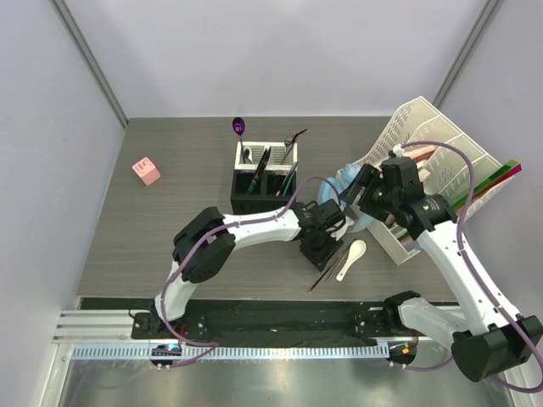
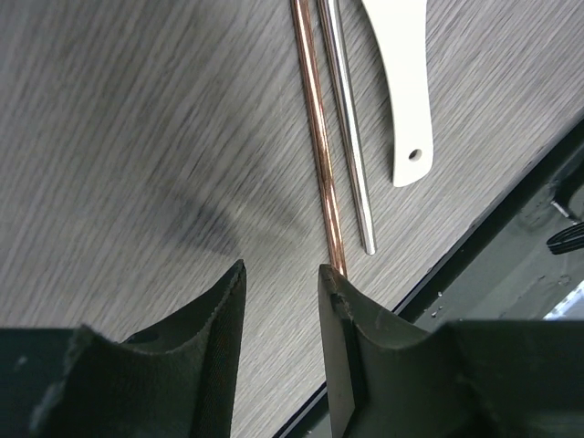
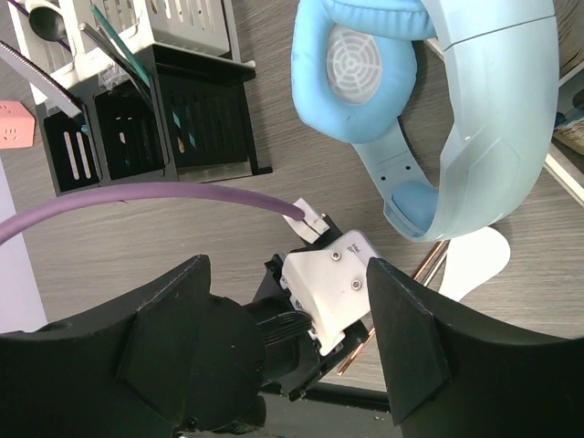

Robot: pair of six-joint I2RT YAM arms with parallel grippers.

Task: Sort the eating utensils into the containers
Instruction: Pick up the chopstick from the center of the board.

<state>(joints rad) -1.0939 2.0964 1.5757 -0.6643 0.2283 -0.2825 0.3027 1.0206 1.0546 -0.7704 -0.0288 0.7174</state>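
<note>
Left jaws stand half open, empty, beside the copper utensil on the bench. Right jaws gape wide, empty.

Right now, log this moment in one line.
left hand open, low beside copper utensil, nothing gripped | right hand open, empty | spoon on table | caddy partly filled

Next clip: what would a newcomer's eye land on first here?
Probably the light blue headphones, lying between the black caddy of upright cutlery and the white rack. Next comes the left end effector, open and low over the table near its front edge, beside a copper utensil handle and a white soup spoon.
</note>
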